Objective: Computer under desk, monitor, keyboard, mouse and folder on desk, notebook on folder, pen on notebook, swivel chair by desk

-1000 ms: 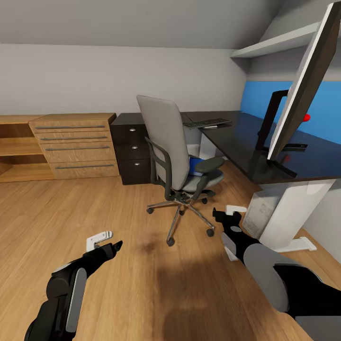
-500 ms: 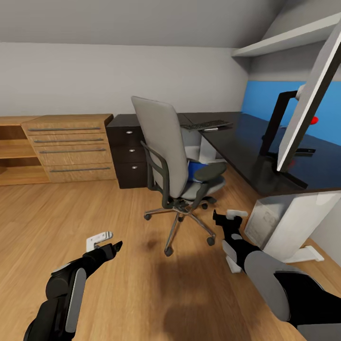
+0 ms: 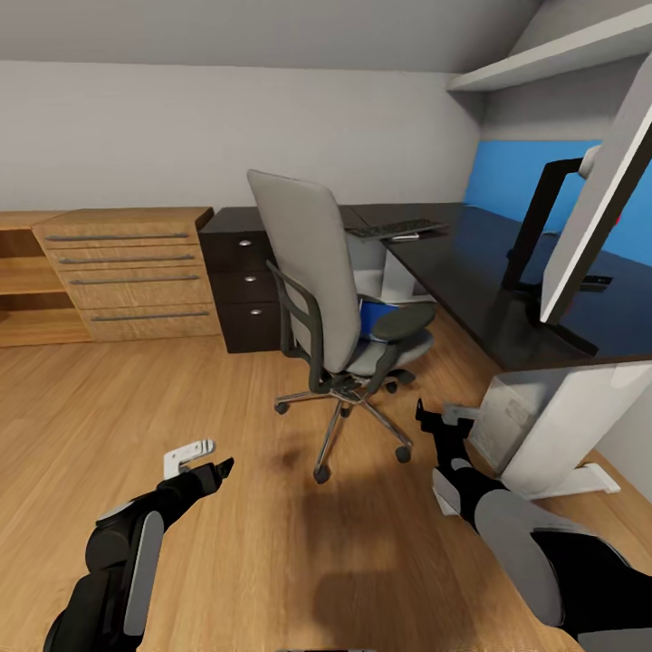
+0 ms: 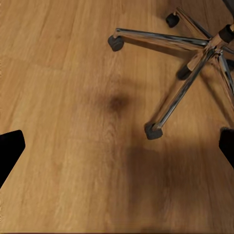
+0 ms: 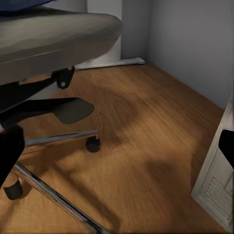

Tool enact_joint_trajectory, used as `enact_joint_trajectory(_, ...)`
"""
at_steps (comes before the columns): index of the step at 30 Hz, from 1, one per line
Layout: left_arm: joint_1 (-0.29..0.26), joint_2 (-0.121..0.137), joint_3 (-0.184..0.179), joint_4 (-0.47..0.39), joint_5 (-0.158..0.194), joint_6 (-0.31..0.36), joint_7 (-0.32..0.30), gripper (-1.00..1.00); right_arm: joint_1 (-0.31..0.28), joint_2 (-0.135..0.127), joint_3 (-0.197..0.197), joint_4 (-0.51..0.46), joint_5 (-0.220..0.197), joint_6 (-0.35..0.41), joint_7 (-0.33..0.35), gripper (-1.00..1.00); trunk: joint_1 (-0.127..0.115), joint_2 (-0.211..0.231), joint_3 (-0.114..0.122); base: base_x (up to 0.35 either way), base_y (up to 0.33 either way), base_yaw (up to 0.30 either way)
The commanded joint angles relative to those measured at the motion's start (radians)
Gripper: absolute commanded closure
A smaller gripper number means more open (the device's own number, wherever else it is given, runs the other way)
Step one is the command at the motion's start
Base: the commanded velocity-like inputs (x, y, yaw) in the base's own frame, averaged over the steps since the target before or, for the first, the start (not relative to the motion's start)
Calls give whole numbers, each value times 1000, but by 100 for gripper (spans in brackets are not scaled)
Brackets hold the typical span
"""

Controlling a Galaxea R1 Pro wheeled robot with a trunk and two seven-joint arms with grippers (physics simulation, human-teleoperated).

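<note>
Ideally, both empty, open grippers (left gripper (image 3: 201, 460), right gripper (image 3: 443, 420)) approach the swivel chair (image 3: 330, 299) squarely to lift the folder (image 3: 374, 318) from its seat.

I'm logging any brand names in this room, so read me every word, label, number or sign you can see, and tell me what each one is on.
No readable text in these pictures.
The keyboard: its keys are too small to read.
The computer case under the desk: faint grey marks on its side, too blurred to tell whether they are lettering.
The monitor: seen from its edge and back, no marking shows.
The swivel chair and the wooden dresser: no labels.
</note>
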Motion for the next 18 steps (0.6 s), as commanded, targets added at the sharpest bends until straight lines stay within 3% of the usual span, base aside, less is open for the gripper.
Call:
enact_joint_trajectory(1, -1, -1, 3, -1, 8, 6, -2, -100, 0, 0, -2, 1, 1, -4, 0, -100, 0, -1, -5, 0, 0, 0)
enact_joint_trajectory(8, -1, -1, 5, -1, 8, 5, -2, -100, 0, 1, -2, 0, 1, -5, -1, -100, 2, -1, -16, 0, 0, 0)
enact_joint_trajectory(12, -1, 0, 6, 3, 8, 5, -2, -100, 0, 3, -3, -2, 0, -54, -4, -100, 2, -1, -16, 264, 0, 0)
enact_joint_trajectory(18, -1, 1, 6, 4, 8, 5, -2, -100, 0, 4, -3, -1, -1, -66, -5, -100, 2, -1, -16, 305, 0, 0)
